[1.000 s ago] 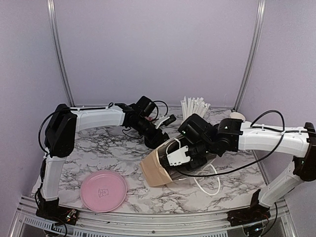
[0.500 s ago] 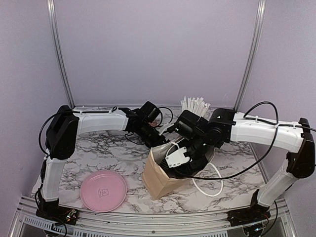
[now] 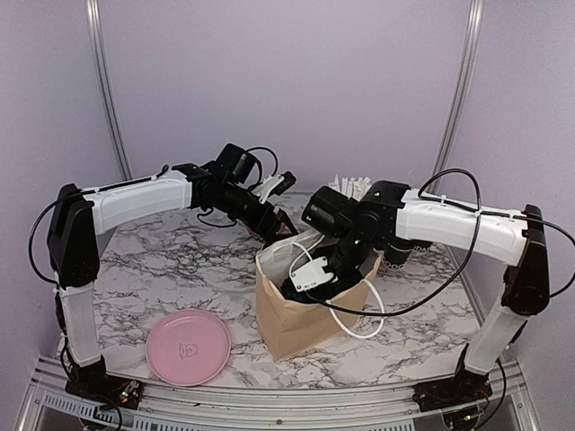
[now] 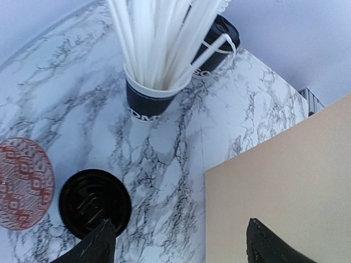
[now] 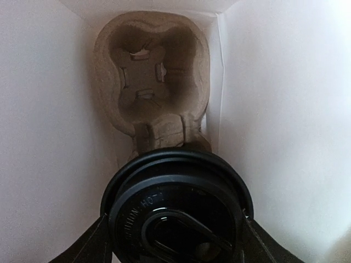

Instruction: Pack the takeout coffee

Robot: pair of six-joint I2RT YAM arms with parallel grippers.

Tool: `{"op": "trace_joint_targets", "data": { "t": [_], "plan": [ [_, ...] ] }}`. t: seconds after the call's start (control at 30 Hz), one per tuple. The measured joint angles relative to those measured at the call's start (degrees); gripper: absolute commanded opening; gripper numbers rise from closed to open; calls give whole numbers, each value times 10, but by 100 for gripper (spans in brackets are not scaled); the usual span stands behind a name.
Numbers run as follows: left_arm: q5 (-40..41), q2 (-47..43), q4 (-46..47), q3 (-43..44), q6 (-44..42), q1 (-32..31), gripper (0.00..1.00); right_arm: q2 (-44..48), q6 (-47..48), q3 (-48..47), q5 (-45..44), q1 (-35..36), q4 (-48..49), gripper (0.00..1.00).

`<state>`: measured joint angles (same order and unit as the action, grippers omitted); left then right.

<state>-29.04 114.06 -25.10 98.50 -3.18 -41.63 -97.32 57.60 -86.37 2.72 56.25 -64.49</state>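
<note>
**Right hand** (image 5: 176,245): it is down inside the paper bag (image 3: 292,328) and clamped on a takeout cup (image 5: 175,211). One finger (image 5: 93,246) is on each side of the black lid.
- Past the cup, deeper in the bag, the pulp carrier (image 5: 153,82) lies on the bottom. Its far socket is open to view. The near one is hidden under the cup.
- The bag walls stand close on both sides of your hand, so there is little room sideways. The only clear way is straight along the bag.

**Left hand** (image 4: 181,249): it is outside the bag, with the fingers spread wide and nothing between them.
- The bag's tan wall fills the space on the right-finger side, and its edge runs away from the hand at a slant.
- On the left-finger side, just ahead, a flat black disc lies on the table (image 4: 181,137). A strip of bare marble separates it from the bag.
- A red-patterned disc (image 4: 22,183) lies just beside the black one on the outer side, cut off by the frame.
- Farther ahead there is open marble, then the straw cup (image 4: 153,98), which is upright.
- Behind the straws is a third dark cup (image 4: 216,46), partly hidden.

In the top view, a pink plate (image 3: 189,347) lies well apart from both hands, near the table's front edge on your left arm's side.
</note>
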Motion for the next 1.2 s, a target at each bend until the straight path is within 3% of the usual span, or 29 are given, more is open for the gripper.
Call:
{"op": "trace_joint_targets", "data": {
  "t": [0.67, 1.2],
  "plan": [
    [132, -110, -26, -16, 8, 15, 84, -12, -1, 17, 86, -29, 35, 36],
    [150, -164, -63, -16, -10, 17, 85, -42, -6, -16, 137, -35, 23, 41]
  ]
}}
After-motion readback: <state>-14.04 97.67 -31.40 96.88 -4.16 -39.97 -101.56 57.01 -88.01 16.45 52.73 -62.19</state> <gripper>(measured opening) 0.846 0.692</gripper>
